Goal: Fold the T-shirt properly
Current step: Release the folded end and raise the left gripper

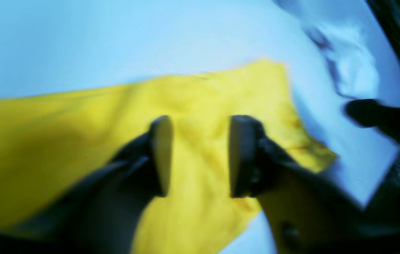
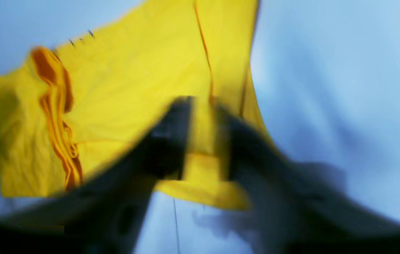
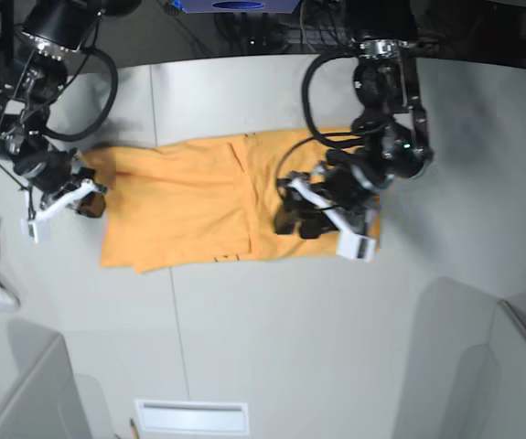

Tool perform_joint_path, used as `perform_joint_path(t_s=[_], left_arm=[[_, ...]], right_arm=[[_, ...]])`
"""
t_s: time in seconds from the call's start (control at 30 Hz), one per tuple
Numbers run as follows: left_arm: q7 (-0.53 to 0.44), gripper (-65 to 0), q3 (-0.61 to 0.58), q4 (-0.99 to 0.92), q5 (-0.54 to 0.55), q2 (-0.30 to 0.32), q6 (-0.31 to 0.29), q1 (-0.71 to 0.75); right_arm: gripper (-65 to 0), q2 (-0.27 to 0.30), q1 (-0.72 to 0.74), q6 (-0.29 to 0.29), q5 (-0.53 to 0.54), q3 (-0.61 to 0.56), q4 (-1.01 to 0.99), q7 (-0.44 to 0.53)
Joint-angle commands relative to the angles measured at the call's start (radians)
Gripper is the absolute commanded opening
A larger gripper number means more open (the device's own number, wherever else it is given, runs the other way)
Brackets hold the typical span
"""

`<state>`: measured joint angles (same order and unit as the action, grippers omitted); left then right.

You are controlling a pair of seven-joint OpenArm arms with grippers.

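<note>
Across the grey tabletop (image 3: 244,329) the T-shirt (image 3: 189,206) lies partly doubled over, folding seemingly midway; left gripper (image 1: 200,155) hovers above it, jaws spread, right gripper (image 2: 203,141) empty above it too, more folds remaining

base overhead, wrist views close, all sharing T-shirt (image 3: 198,201)

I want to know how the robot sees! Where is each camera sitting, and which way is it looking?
Left wrist: sits on the left arm, looks past the open left gripper onto the T-shirt; its two fingers show.
Right wrist: sits on the right arm, looks along the right gripper above the shirt.
Base: looks straight down on the table, both arms visible.
Shared: all three show the T-shirt.
</note>
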<state>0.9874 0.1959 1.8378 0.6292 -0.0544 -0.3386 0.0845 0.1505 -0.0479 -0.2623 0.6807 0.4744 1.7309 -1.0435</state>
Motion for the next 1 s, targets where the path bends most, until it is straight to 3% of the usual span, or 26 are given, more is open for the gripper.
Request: perform_joint_path(t_s=[0.0,0.03,0.07,0.33,0.47,0.6,0.8,0.97], left_arm=[[-0.008,-55.8,0.033,0.027,0.039,0.014,-0.011,0.001],[-0.008,-64.2,0.067,0.032,0.053,0.038,-0.011,0.016],[-0.008,-65.0,0.104,0.036,0.062,0.069,-0.011,0.034],[-0.012,-65.0,0.379,0.036,0.062,0.201,-0.015,0.211],[-0.015,-65.0,0.445,0.026,0.06,0.271,-0.015,0.266],[-0.025,-65.0,0.448,0.026,0.045,0.314,-0.015,0.298],[-0.081,-65.0,0.376,0.027,-0.197,0.299,-0.017,0.286],[-0.149,-65.0,0.264,0.024,-0.271,0.296,-0.017,0.286]], right_arm=[[-33.3,0.014,0.03,-0.002,0.012,0.007,0.002,0.01],[-28.2,0.016,0.044,-0.004,0.012,0.007,-0.01,0.007],[-26.6,0.016,0.059,-0.004,0.014,0.007,-0.027,0.004],[-28.7,0.102,0.164,-0.005,0.018,0.005,-0.309,0.004],[-28.4,0.125,0.22,-0.009,0.018,0.004,-0.463,0.004],[-28.4,0.122,0.231,-0.01,0.018,0.002,-0.526,-0.01],[-28.4,0.093,0.23,-0.121,0.018,0.002,-0.527,-0.145],[-28.5,0.065,0.23,-0.134,0.018,-0.004,-0.527,-0.206]])
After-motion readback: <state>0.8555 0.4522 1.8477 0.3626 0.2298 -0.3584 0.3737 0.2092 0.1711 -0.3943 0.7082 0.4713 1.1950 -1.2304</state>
